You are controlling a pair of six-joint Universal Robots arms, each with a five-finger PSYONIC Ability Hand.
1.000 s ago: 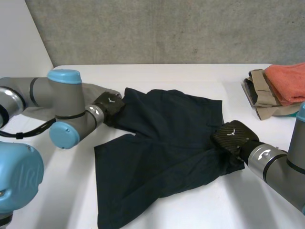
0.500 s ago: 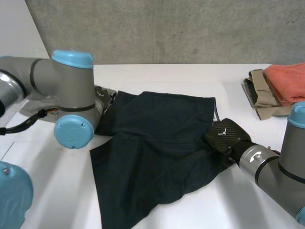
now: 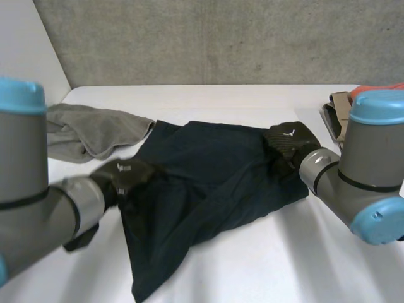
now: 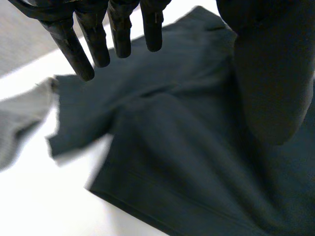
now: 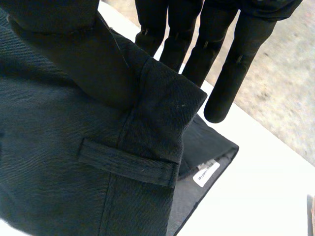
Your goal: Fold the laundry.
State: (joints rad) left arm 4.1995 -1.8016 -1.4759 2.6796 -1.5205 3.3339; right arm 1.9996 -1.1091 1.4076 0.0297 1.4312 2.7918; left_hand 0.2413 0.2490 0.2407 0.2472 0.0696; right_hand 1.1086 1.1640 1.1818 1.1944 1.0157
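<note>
the left hand [image 3: 129, 175] has slid down the dark shorts [image 3: 208, 165], fingers straight, holding nothing. the right hand [image 3: 287, 140] pinches the waistband [image 5: 157, 123]. folding has barely begun.

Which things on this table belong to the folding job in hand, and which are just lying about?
In the job: dark shorts; left hand at their left edge; right hand pinching their waistband.
Lying about: grey cloth beside the shorts; folded stack of beige and orange clothes, far right.
</note>
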